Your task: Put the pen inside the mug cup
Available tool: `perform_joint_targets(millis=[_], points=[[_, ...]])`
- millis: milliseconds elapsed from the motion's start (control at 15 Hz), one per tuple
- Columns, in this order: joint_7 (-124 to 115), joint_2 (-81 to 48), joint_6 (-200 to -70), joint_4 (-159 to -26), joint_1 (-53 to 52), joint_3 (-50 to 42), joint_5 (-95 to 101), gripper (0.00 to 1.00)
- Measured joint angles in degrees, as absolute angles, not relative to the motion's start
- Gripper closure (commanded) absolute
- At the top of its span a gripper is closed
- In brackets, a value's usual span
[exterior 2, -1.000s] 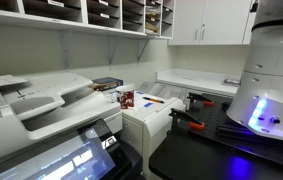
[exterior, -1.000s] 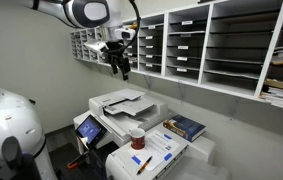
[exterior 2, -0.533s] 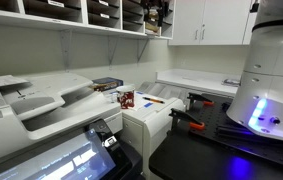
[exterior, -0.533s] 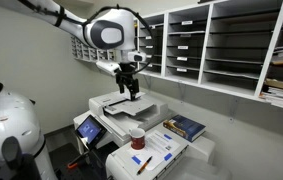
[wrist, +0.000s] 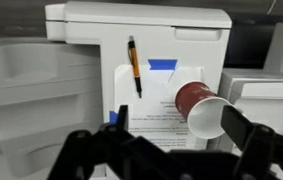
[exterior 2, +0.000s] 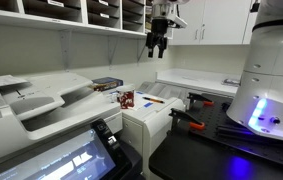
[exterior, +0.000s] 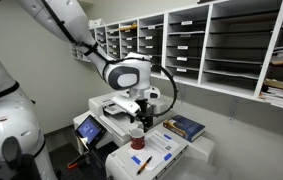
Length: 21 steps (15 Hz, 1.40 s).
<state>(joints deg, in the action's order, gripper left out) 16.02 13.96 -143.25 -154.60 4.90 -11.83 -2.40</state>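
The mug cup (wrist: 201, 105) is dark red with a pale inside and stands on a white sheet on the small white unit; it shows in both exterior views (exterior: 137, 133) (exterior 2: 127, 99). The pen (wrist: 135, 66) is a thin orange stick lying flat on the same sheet, apart from the mug. It also shows in an exterior view (exterior: 144, 163). My gripper (wrist: 176, 135) is open and empty. It hangs in the air above the mug, which shows between the two fingers. It also shows in both exterior views (exterior: 141, 118) (exterior 2: 158, 42).
A large white printer (exterior: 119, 103) stands beside the small unit, also in the other exterior view (exterior 2: 31, 100). A blue book (exterior: 186, 127) lies behind the mug. A flat blue item (wrist: 163, 65) lies by the pen. Wall shelves (exterior: 221, 50) with trays run above.
My arm has swung down from in front of the wall shelves to just above the mug. The gripper stays open. Pen and mug have not moved.
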Motion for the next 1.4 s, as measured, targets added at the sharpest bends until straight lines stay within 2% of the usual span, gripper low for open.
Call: perform_joint_targets(millis=[400,933,1400], points=[[17.96,1.85,-152.71,-155.01,4.95,-12.05,-2.56,0.0],[17.98,-0.24,-155.24,-154.35,5.24,-11.16,-3.18,0.0],[17.63,-19.28,-166.13,-147.96,7.14,-8.0,-3.27,0.0]])
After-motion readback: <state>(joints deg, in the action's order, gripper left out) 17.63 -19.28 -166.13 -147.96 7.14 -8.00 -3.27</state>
